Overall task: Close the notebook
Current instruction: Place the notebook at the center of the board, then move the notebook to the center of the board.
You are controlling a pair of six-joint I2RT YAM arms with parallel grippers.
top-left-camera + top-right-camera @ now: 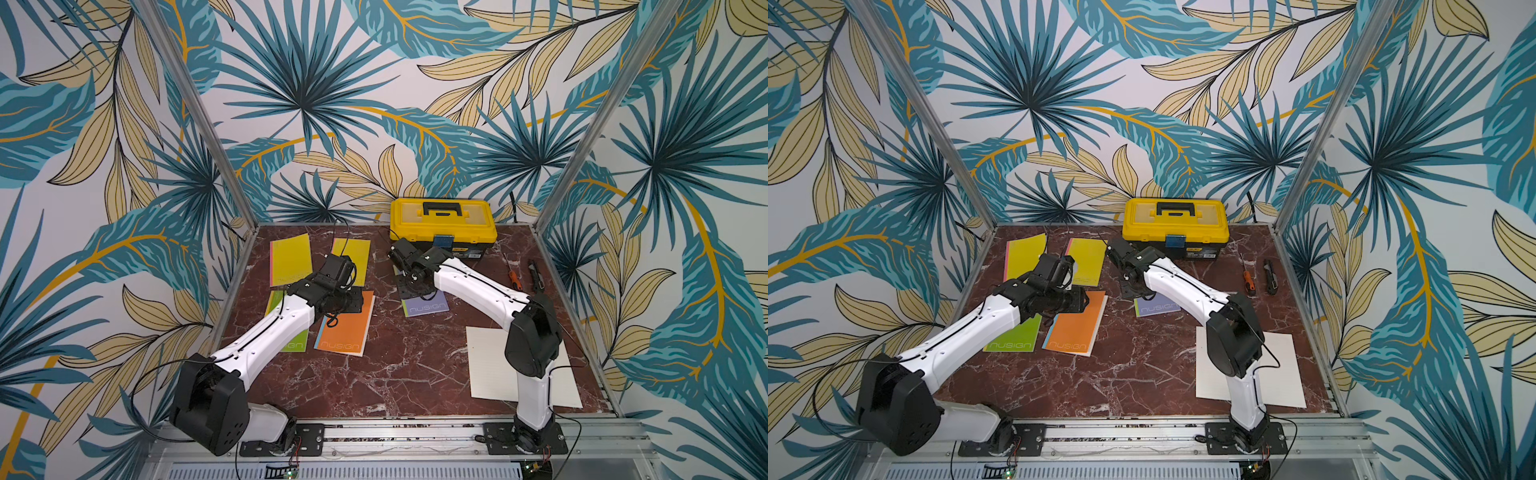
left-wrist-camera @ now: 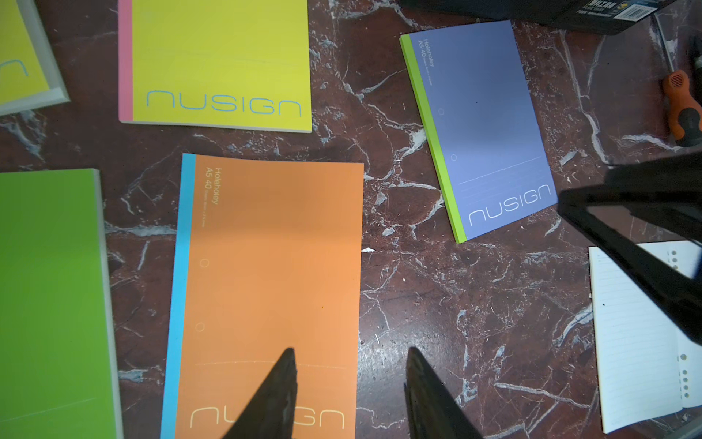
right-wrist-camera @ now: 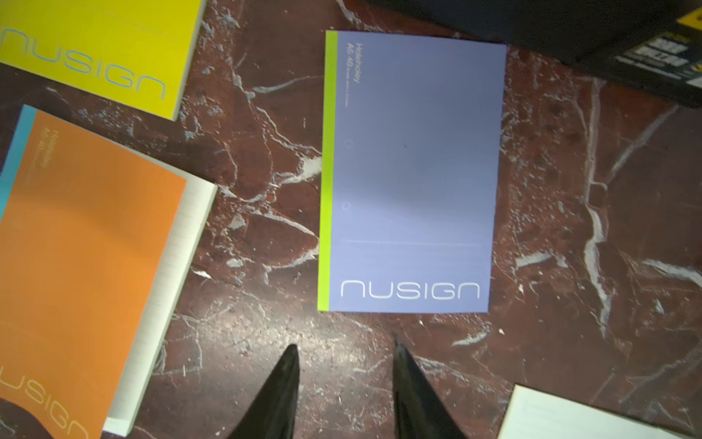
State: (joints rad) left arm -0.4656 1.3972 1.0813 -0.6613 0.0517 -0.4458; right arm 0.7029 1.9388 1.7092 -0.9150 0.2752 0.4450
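Note:
A purple notebook [image 3: 410,171] with a green spine strip lies closed and flat on the marble table [image 3: 247,235]; it shows in both top views [image 1: 428,306] [image 1: 1158,308] and in the left wrist view [image 2: 482,125]. My right gripper [image 3: 343,347] hovers open over bare table just off the notebook's lettered end, with nothing between its fingers. My left gripper [image 2: 351,351] is open too. One of its fingers is over the closed orange notebook [image 2: 266,266] and the other over the table beside it.
Two yellow notebooks [image 1: 291,257] [image 1: 357,253] and a green one [image 1: 1013,336] lie closed at the left. A yellow toolbox [image 1: 442,226] stands at the back. An orange screwdriver [image 1: 513,278] and a knife [image 1: 536,274] lie at the right. A lined notebook lies open under the right arm.

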